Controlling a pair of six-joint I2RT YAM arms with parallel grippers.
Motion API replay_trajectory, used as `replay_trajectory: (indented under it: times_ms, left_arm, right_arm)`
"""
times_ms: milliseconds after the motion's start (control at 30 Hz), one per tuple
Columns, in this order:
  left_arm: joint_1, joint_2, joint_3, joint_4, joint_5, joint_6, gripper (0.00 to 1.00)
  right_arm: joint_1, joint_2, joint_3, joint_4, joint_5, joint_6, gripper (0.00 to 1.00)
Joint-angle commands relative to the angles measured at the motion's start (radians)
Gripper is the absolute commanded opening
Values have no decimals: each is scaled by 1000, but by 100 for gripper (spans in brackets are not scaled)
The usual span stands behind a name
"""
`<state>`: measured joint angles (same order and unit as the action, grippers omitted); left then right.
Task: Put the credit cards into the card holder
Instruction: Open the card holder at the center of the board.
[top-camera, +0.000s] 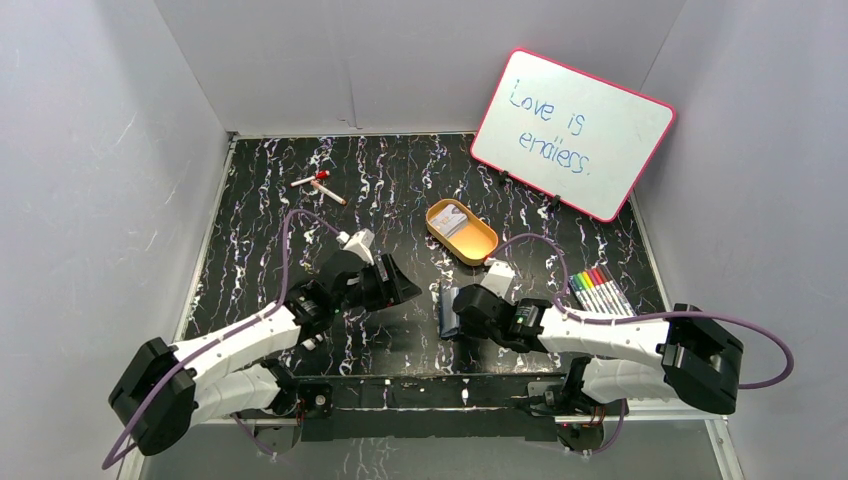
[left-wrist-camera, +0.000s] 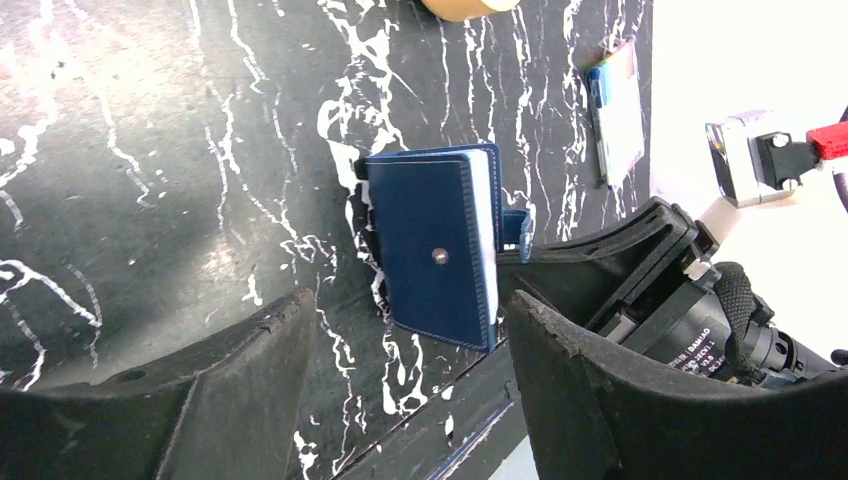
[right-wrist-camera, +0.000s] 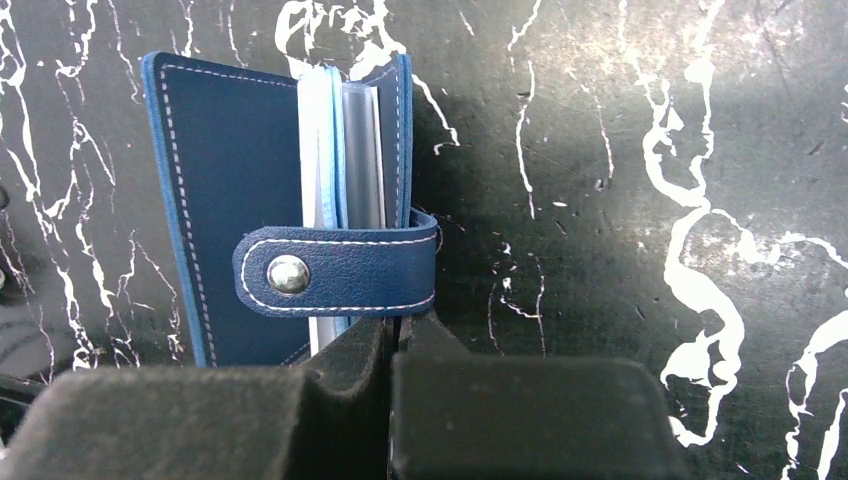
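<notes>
The dark navy card holder (top-camera: 448, 308) stands on its edge near the table's front, its snap tab (right-wrist-camera: 335, 272) wrapped round the open side. Pale pocket edges (right-wrist-camera: 322, 150) show between its covers. My right gripper (right-wrist-camera: 395, 328) is shut, pinching the lower edge of the card holder's right-hand cover just below the tab. My left gripper (left-wrist-camera: 408, 300) is open and hovers just left of the holder (left-wrist-camera: 435, 255), fingers apart and touching nothing. A pale credit card (top-camera: 450, 217) lies inside the oval golden tin (top-camera: 478, 245) behind.
A pink-framed whiteboard (top-camera: 572, 135) leans at the back right. A row of coloured markers (top-camera: 598, 290) lies behind the right arm. Two white pens (top-camera: 318, 184) lie at the back left. The table's front edge (left-wrist-camera: 470, 400) runs just below the holder.
</notes>
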<state>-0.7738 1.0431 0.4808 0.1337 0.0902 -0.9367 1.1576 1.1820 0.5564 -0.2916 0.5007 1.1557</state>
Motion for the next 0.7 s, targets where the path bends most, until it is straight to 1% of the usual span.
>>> replay_trajectory:
  times_ms: [0,233,333,433,600,667]
  left_arm:
    - [-4,52,53,29,76,31,68]
    - [-18,74,115,30,94,41,66]
    - [-21,100,149,33,115,29,63]
    - [-40,124,182,34,117,30,61]
    - [-70,167,237,17,103,45,61]
    - [-82,180,256,24,111,37,59]
  right_arm:
    - [-5,16,58,1,9,-30,0]
    - [-4,7,55,6,3,-32,0]
    - [-3,3,50,3,4,-26,0]
    - [-5,-1,47,3,2,-26,0]
    - [-4,-8,50,2,4,-25,0]
    - [-4,-9,48,2,2,-24,0]
